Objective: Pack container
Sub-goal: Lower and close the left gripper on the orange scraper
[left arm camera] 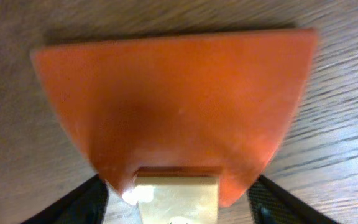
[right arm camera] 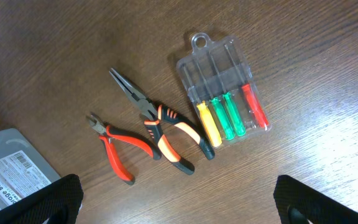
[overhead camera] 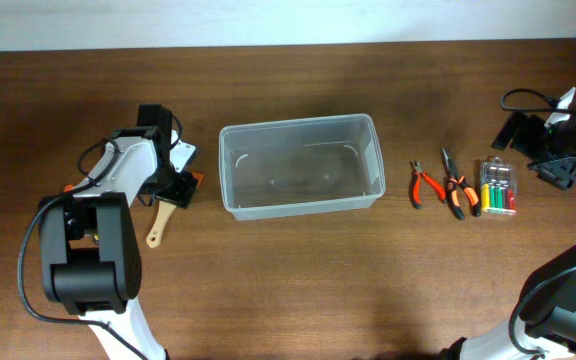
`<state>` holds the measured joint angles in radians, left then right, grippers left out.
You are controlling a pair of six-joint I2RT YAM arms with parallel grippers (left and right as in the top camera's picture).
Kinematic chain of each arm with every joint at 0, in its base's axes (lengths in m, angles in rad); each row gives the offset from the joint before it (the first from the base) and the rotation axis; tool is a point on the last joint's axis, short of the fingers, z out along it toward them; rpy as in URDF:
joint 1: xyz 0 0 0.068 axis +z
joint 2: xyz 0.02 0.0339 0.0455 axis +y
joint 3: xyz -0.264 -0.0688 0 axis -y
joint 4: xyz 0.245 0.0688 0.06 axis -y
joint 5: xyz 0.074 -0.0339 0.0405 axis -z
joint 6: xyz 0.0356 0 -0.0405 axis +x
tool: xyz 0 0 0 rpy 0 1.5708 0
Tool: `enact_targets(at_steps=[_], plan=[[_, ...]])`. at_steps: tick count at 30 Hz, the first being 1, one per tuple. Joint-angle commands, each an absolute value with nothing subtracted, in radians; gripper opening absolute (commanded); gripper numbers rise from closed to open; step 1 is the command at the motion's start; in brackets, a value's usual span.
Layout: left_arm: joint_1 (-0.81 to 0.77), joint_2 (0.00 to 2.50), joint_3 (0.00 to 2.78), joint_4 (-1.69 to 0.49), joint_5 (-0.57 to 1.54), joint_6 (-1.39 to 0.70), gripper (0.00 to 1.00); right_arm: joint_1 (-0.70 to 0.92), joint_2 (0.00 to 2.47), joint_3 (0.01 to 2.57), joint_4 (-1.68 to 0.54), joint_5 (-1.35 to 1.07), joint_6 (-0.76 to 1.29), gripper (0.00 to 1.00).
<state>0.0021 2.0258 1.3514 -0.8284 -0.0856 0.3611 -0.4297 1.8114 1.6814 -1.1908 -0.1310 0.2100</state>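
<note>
The clear plastic container [overhead camera: 298, 205] stands empty in the middle of the table; its labelled corner shows in the right wrist view [right arm camera: 8, 171]. My left gripper [overhead camera: 175, 186] is down at the table, left of the container, over a scraper with an orange head [left arm camera: 173, 106] and a pale wooden handle [overhead camera: 155, 228]. Its fingers [left arm camera: 178, 208] straddle the handle with gaps on both sides. My right gripper [overhead camera: 553, 165] is open and empty [right arm camera: 179, 208], raised at the far right above the hand tools.
Right of the container lie small red pliers [overhead camera: 424, 185] [right arm camera: 117, 149], orange-and-black long-nose pliers [overhead camera: 456, 188] [right arm camera: 166, 134] and a small clear case of coloured screwdrivers [overhead camera: 499, 187] [right arm camera: 225, 93]. A white wall edge runs along the table's back.
</note>
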Motion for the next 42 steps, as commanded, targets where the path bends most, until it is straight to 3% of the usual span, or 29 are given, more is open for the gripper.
enact_targets(at_steps=[1,14,23,29,34,42], plan=[[0.003,2.065,1.311,-0.817,-0.04,0.451,0.71,-0.434,1.82,1.704,-1.185,-0.118,0.218,0.99],[0.006,2.065,1.199,-0.831,-0.041,0.418,0.79,-0.434,1.82,1.704,-1.185,-0.118,0.218,0.99],[0.006,2.065,1.164,-0.713,-0.041,0.418,0.78,-0.433,1.82,1.704,-1.176,-0.118,0.218,0.98],[0.006,2.064,1.164,-0.711,-0.056,0.493,0.65,-0.434,1.82,1.704,-1.173,-0.118,0.218,0.99],[0.006,2.064,1.164,-0.715,-0.093,0.514,0.62,-0.434,1.82,1.704,-1.174,-0.118,0.218,0.99],[0.006,2.064,1.167,-0.715,-0.094,0.514,0.34,-0.434,1.82,1.704,-1.174,-0.118,0.218,0.99]])
